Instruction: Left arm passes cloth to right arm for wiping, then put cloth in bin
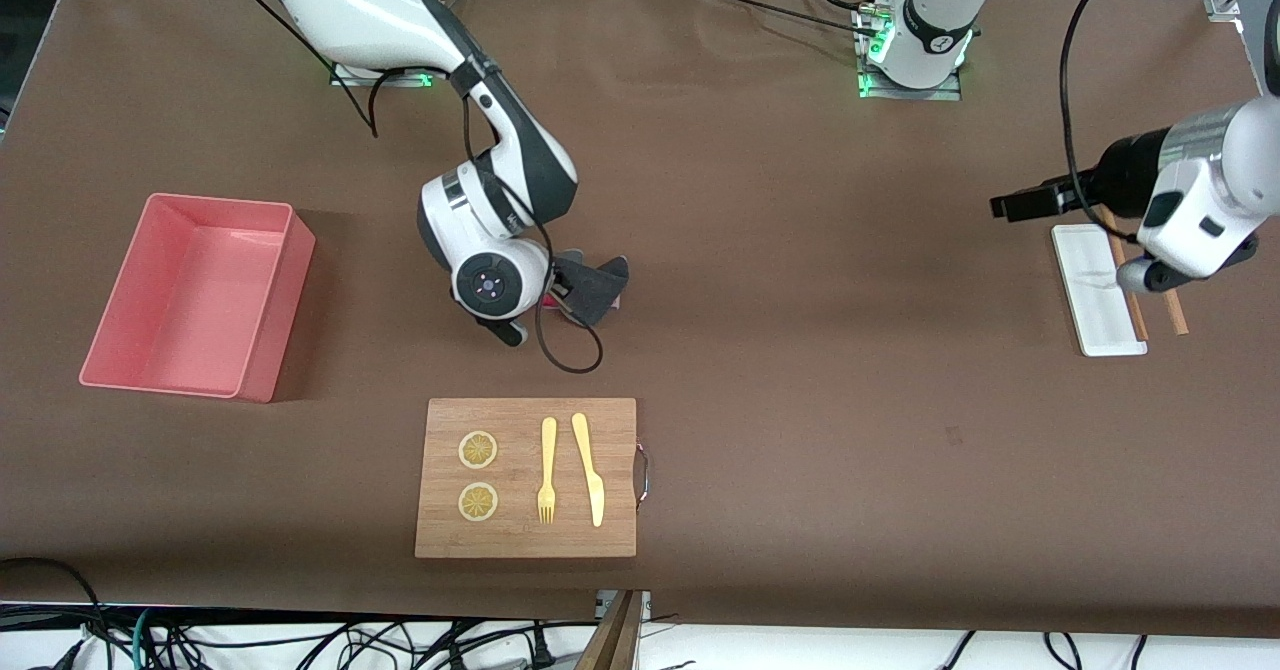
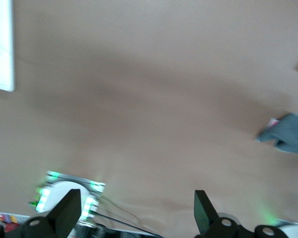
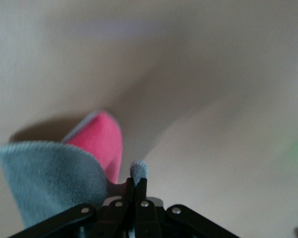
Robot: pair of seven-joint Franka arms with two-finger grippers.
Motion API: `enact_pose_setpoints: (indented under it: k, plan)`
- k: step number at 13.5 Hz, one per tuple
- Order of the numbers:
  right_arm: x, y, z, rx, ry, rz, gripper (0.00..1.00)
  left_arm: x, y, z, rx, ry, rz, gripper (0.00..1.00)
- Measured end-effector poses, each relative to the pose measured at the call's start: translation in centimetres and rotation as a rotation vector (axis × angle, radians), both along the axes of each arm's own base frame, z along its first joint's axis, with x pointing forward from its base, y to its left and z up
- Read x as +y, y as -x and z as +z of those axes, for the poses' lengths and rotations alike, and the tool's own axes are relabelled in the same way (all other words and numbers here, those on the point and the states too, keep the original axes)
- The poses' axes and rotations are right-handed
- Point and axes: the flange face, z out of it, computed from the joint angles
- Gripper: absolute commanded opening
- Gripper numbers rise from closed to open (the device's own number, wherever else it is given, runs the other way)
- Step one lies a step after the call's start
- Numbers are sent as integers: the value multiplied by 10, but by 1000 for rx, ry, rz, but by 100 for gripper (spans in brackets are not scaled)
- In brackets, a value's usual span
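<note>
The cloth [image 1: 592,288] is pinched in the right gripper [image 3: 137,184], fingers clamped tight, centre frame above the cutting board [image 1: 527,478]. The left gripper [image 2: 134,210] is held wide, empty, at the right edge.

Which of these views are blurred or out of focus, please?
Front view: sharp, evenly lit, soft shadow beside the bin. Left wrist view: smeared throughout, the cloth soft-edged. Right wrist view: the cloth up close is fairly clear, the table a featureless blur.
</note>
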Motion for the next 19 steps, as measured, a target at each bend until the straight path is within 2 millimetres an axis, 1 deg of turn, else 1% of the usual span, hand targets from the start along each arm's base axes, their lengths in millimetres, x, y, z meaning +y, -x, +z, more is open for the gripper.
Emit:
enact_pose_setpoints:
  k: [1,2,5,7,9,10,12,13,14,15,16,17,19]
  plan:
    - [-21,-11,-2,4,-14,27,0,1,8,1,-33,-36,-46,100]
    - [-45,-22,-3,13,-26,55,0,-3,15,0,-71,-61,-90,100]
    - [-130,-50,-4,58,-76,136,0,-20,37,-19,-168,-125,-173,100]
    - [-180,-63,-2,66,-105,198,0,-25,42,-26,-221,-152,-223,100]
    - [-221,-72,1,66,-129,273,0,-20,37,-24,-273,-154,-271,100]
    - [-237,-75,4,63,-141,310,0,-14,35,-23,-285,-151,-281,100]
    - [-260,-80,12,53,-157,385,0,-1,32,-21,-295,-150,-280,100]
    - [-266,-81,16,54,-144,436,0,3,32,-21,-296,-150,-277,100]
    - [-267,-82,19,58,-121,475,0,5,32,-21,-297,-150,-276,100]
    - [-260,-81,21,57,-114,498,0,6,31,-20,-300,-150,-276,100]
    - [-247,-80,21,53,-116,513,0,5,31,-18,-304,-150,-276,100]
    - [-229,-78,20,44,-115,513,0,5,30,-15,-312,-151,-275,100]
    - [-187,-70,16,24,-101,488,0,7,27,-9,-326,-152,-271,100]
